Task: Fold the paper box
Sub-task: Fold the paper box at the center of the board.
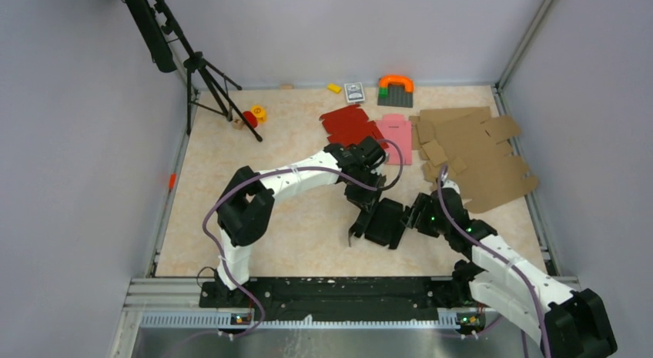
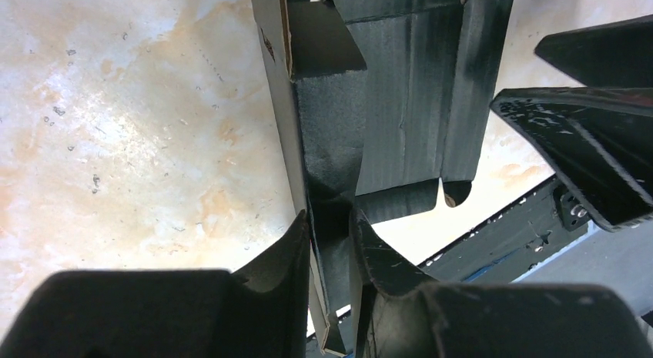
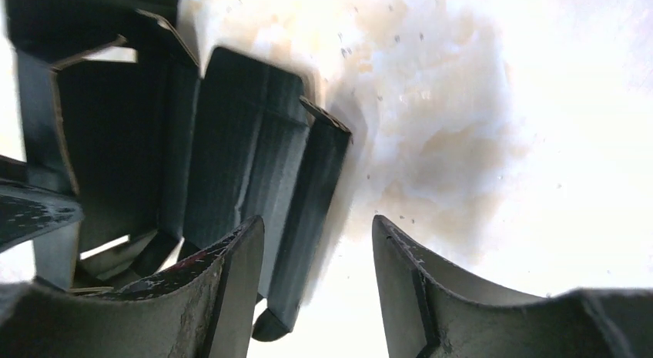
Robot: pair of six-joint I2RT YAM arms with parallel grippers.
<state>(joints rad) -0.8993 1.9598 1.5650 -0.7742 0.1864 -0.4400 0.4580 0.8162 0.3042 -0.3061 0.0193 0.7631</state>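
Observation:
The black paper box [image 1: 383,222] lies partly folded near the table's front centre, some walls and flaps standing up. My left gripper [image 1: 362,195] reaches down onto its far left side and is shut on one upright wall; in the left wrist view the pads [image 2: 296,250] pinch the paper box [image 2: 385,127]. My right gripper [image 1: 422,216] is at the box's right edge, jaws open. In the right wrist view a flap of the paper box [image 3: 254,165] stands between the open fingers [image 3: 239,273], touching neither clearly.
A red blank [image 1: 350,125] and a pink blank [image 1: 395,132] lie at the back. A pile of brown cardboard blanks [image 1: 473,154] fills the back right. A tripod [image 1: 202,73], small toys [image 1: 254,114] and a card deck [image 1: 354,92] stand along the far edge.

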